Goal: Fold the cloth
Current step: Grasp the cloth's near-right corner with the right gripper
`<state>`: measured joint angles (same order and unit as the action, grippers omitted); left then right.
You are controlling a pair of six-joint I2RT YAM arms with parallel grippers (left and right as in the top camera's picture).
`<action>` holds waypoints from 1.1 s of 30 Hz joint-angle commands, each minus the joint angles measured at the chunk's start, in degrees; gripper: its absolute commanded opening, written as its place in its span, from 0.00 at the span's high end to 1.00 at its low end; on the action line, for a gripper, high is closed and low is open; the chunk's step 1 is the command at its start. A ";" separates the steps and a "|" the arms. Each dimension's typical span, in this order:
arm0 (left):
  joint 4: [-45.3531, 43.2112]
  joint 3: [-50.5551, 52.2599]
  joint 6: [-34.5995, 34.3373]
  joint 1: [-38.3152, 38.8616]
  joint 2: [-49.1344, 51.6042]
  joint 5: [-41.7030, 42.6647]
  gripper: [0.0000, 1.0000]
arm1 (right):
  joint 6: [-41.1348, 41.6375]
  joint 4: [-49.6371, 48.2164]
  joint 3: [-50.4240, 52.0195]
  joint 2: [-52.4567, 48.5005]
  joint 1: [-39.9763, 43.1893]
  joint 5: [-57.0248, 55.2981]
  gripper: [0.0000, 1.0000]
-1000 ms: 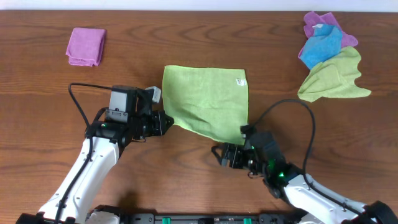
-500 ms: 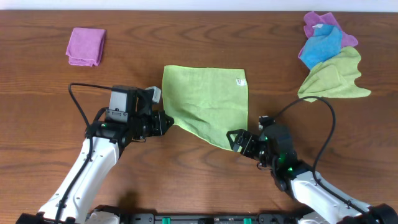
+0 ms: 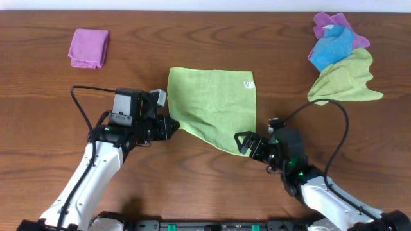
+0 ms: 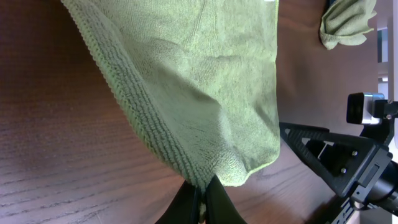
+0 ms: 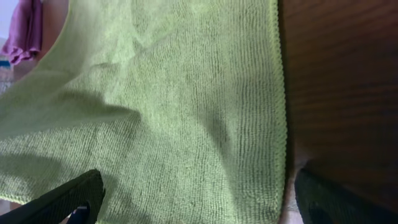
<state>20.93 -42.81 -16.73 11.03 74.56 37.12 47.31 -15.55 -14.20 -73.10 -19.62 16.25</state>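
Observation:
A light green cloth (image 3: 212, 106) lies spread on the wooden table in the overhead view, with a small white tag near its far right corner. My left gripper (image 3: 171, 126) is shut on the cloth's near left corner and lifts it a little; the left wrist view shows the cloth (image 4: 186, 81) pinched between the black fingers (image 4: 200, 199). My right gripper (image 3: 244, 142) is open at the cloth's near right corner. In the right wrist view the cloth (image 5: 186, 106) fills the space between the two spread fingers (image 5: 199, 199).
A folded purple cloth (image 3: 89, 47) lies at the far left. A pile of purple, blue and green cloths (image 3: 340, 58) lies at the far right. Black cables trail from both arms over the table.
My right gripper has moved right and forward to the cloth's near right corner, then settled there. The left gripper has held still with its corner.

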 commanded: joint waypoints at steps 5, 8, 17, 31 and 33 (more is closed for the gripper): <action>0.15 -0.96 -0.02 0.13 -0.24 0.42 0.94 | -0.17 -1.66 2.25 -7.26 0.85 -0.17 0.01; 0.15 -0.96 -0.02 0.13 -0.24 0.42 0.95 | 0.04 -3.76 2.25 -10.08 0.85 1.86 0.01; 0.09 -0.96 -0.02 0.13 -0.24 0.44 0.95 | -0.24 -5.22 2.25 -12.63 0.87 8.94 0.09; 0.00 -0.98 -0.07 0.13 -0.24 0.42 0.95 | -1.27 6.54 2.25 -12.61 1.60 17.42 0.14; 0.00 -0.98 -0.04 0.13 -0.24 0.42 0.94 | -1.25 7.48 2.25 -12.61 1.60 17.97 0.13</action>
<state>20.84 -42.81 -16.73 11.03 74.56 37.12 45.78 -13.30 -16.93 -81.82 -18.13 39.22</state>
